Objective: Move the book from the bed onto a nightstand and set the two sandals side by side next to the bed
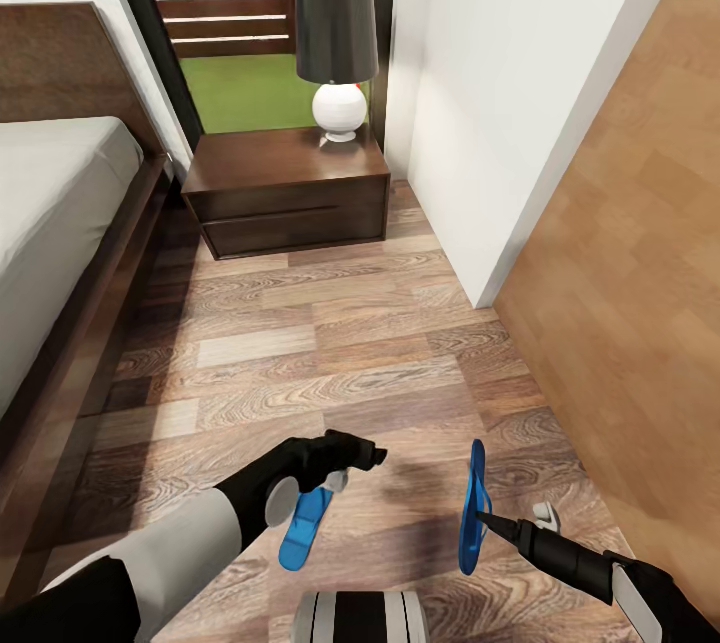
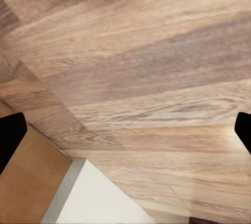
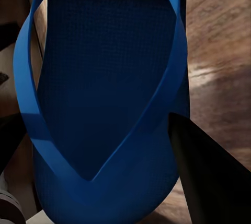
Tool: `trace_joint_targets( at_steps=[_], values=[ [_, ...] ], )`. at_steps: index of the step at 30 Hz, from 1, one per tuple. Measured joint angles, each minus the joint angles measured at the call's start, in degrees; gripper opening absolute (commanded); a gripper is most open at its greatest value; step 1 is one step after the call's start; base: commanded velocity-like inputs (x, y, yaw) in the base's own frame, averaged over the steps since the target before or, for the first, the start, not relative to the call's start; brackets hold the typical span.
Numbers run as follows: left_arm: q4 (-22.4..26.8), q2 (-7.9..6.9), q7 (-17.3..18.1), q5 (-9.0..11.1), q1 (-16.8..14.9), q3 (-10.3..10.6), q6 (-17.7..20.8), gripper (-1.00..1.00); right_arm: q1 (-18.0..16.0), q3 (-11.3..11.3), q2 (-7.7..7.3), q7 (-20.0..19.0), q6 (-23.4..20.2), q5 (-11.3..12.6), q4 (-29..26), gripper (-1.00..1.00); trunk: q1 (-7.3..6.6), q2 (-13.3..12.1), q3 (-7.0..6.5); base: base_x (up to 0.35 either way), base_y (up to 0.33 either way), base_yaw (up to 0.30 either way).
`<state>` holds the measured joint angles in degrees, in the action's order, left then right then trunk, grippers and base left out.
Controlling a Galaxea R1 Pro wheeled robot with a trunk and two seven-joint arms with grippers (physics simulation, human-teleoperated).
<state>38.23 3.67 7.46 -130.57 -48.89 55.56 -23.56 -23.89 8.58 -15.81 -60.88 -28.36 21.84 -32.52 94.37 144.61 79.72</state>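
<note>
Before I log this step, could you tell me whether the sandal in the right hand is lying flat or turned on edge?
On edge: the sandal stands thin and upright above the floor, pinched by the right hand.

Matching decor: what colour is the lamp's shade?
Dark grey lamp shade, above a white round base; head view shows it best.

No text I can read, no labels, no brands, no numbers, no signs anywhere in my views
</note>
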Motion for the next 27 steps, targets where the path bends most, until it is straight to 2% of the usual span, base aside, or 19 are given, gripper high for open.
trace_joint_targets(
  at_steps=[8, 11, 16, 20, 27],
  values=[
    [-0.09, -2.37, 0.18, 0.01, -0.01, -0.07, 1.57, 1.00, 0.00, 0.10, -0.01, -0.06, 0.00, 0.00, 0.00, -1.00, 0.00, 0.00, 0.00, 0.000, 0.000, 0.000],
    [-0.09, -3.25, 4.75, 0.08, -0.02, -0.09, 1.75, 1.00, 0.00, 0.10, -0.05, -0.06, 0.01, 0.00, 0.00, -1.00, 0.00, 0.00, 0.00, 0.000, 0.000, 0.000],
    [-0.07, -3.34, 11.09, 0.26, 0.00, 0.00, 1.91, 1.00, 0.00, 0.16, -0.08, -0.10, -0.02, 0.01, 0.00, -1.00, 0.00, 0.00, 0.00, 0.000, 0.000, 0.000],
    [-0.01, -3.21, 13.42, 0.31, 0.01, 0.18, 1.96, 1.00, 0.00, 0.16, -0.09, -0.07, 0.02, -0.01, 0.00, -1.00, 0.00, 0.00, 0.00, 0.000, 0.000, 0.000],
    [0.03, -2.97, 14.76, 0.41, -0.02, 0.31, 2.01, 1.00, 0.00, 0.17, -0.09, -0.07, 0.01, 0.01, 0.00, -1.00, 0.00, 0.00, 0.00, 0.000, 0.000, 0.000]
  ],
)
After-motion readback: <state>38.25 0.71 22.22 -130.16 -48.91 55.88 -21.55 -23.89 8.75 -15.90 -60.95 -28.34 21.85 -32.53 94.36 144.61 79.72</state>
